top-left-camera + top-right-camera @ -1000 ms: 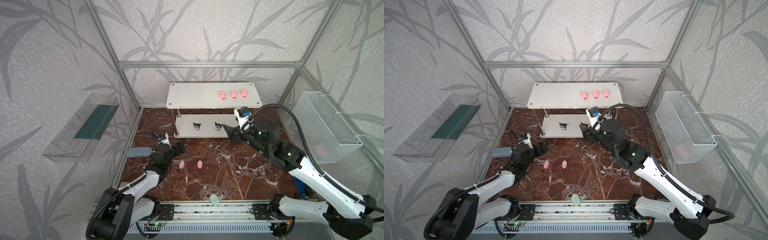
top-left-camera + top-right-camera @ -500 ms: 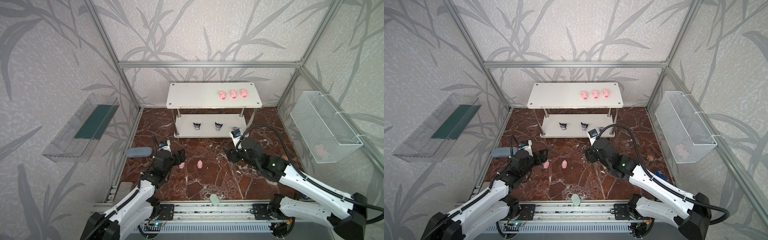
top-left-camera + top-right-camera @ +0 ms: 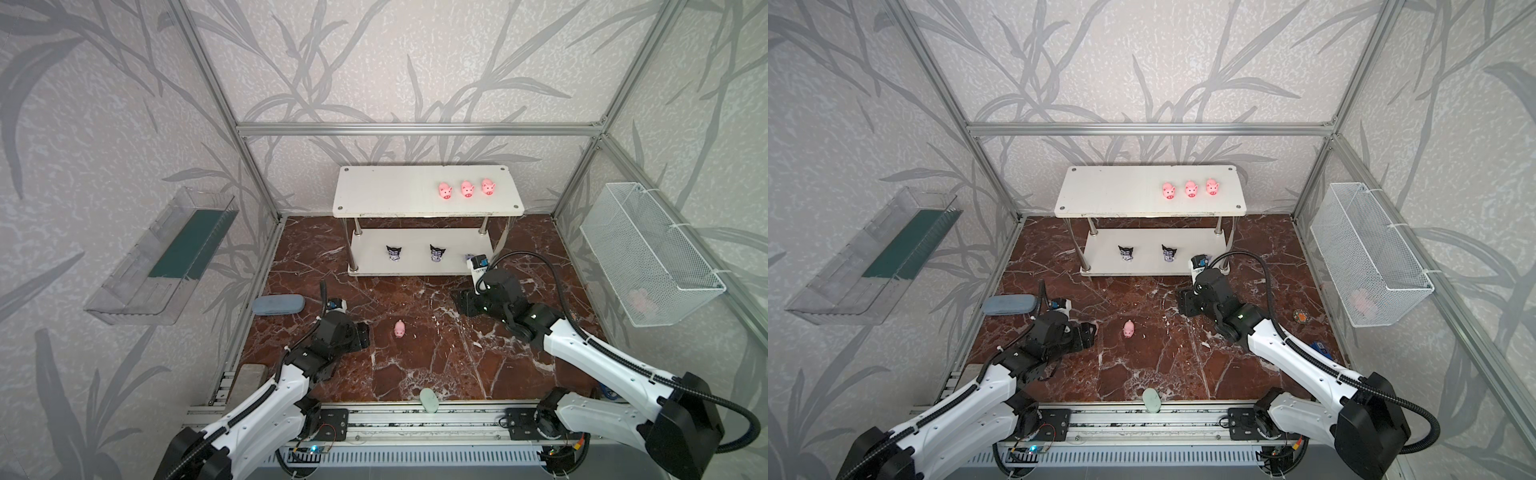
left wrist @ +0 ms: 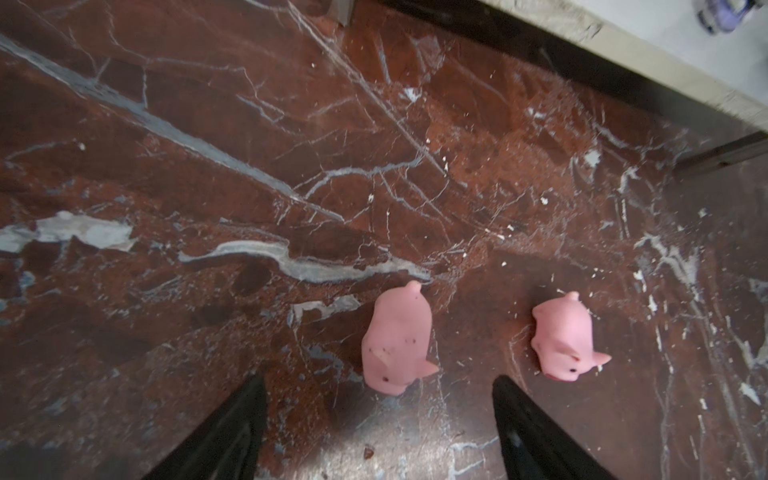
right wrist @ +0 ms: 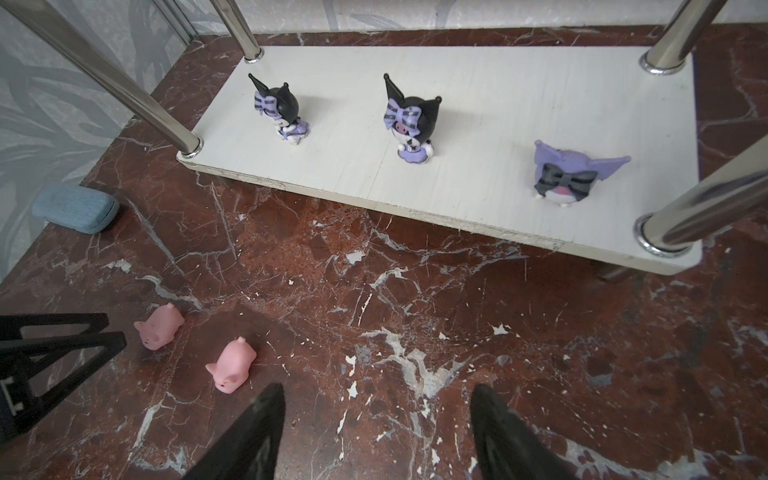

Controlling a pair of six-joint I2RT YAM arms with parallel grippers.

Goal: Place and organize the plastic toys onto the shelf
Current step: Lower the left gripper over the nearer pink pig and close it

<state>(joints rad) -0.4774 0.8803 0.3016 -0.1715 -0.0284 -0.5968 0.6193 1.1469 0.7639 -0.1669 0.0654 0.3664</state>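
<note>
Veined red-brown marble floor [image 3: 419, 365]. The left gripper [image 4: 378, 381] has its jaws apart, with a smooth rounded pink pig [image 4: 397, 340] just ahead between them and a second pig [image 4: 563, 340] beside it. The right gripper [image 5: 376, 388] has jaws apart, empty, near the white shelf [image 3: 386, 195]: three pigs [image 3: 466, 189] on the top board, three glossy pointed-eared figurines [image 5: 411, 120] below. A grey-blue fabric case [image 3: 278, 304] lies by the left wall.

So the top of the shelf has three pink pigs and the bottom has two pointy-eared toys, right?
Not quite: the bottom of the shelf has three pointy-eared toys, not two. The right wrist view shows the third one near a post. The three pink pigs on top are right.
</note>
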